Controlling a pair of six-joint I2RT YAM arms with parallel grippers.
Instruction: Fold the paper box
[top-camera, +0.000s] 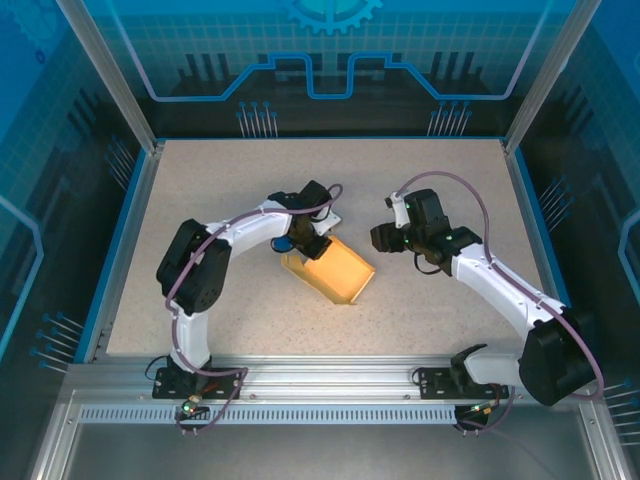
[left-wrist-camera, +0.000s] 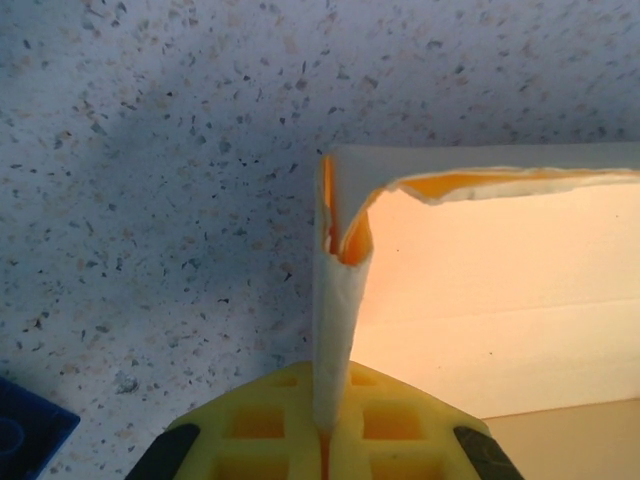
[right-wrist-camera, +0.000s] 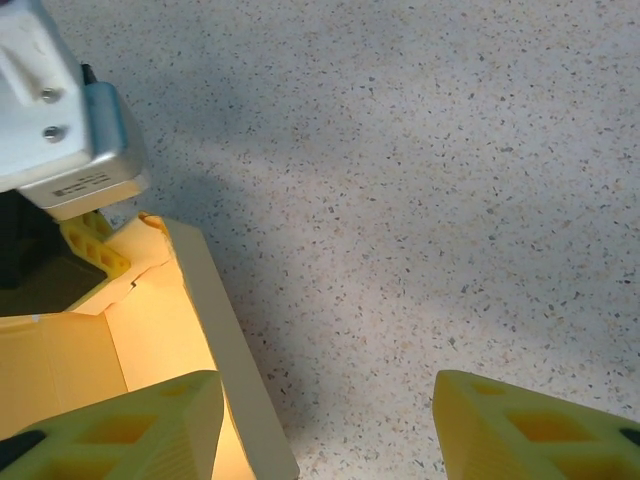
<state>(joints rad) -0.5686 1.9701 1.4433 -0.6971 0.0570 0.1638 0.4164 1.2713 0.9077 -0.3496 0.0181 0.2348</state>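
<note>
Here, the paper box (top-camera: 330, 272) rests on the speckled table (top-camera: 200, 190), a flap at its far-left corner clamped between the closed jaws of the left gripper (left-wrist-camera: 325, 455). The right gripper (right-wrist-camera: 325, 425) hovers just right of the box, jaws apart, holding nothing. A blue block (left-wrist-camera: 25, 435) beside the box's left corner is cut off by the frame.

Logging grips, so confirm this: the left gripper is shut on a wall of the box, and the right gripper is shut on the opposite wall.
Wrong on the right gripper: it is open, with bare table between its fingers, as the right wrist view shows. The left gripper is shut on a wall of the box.
</note>
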